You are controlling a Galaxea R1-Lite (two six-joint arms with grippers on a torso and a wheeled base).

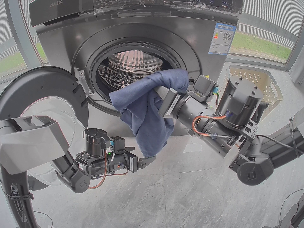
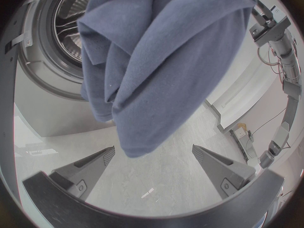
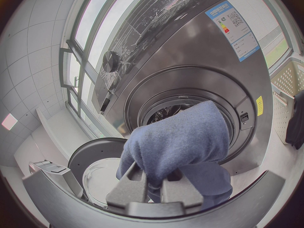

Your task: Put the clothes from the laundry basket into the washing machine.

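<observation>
We face the grey front-loading washing machine [image 1: 133, 29], which takes up the far side of the scene, its round opening showing the steel drum [image 1: 134, 64]. Its door [image 1: 41, 89] is swung fully open to the left. On the floor [image 1: 177, 193] to the right of the machine, just beside it, stands the pale perforated laundry basket [image 1: 275, 89]. At its rim hangs a dark item [image 3: 296, 124], which looks like another garment, though it sits too close to the edge of the right wrist view for us to be sure. 1 blue garment [image 1: 148, 111] hangs in the air in front of the lower right part of the opening. Its upper fold is level with the door seal and its loose end dangles down over the machine's front panel, clear of the floor. The right gripper [image 3: 155, 183] has its 2 fingers [image 3: 129, 187] pinched narrowly on a fold of this garment and holds it up at the mouth of the drum. The left gripper [image 1: 147, 161] sits low and near, just under the garment's hanging end, with its jaws spread wide and nothing between them.
</observation>
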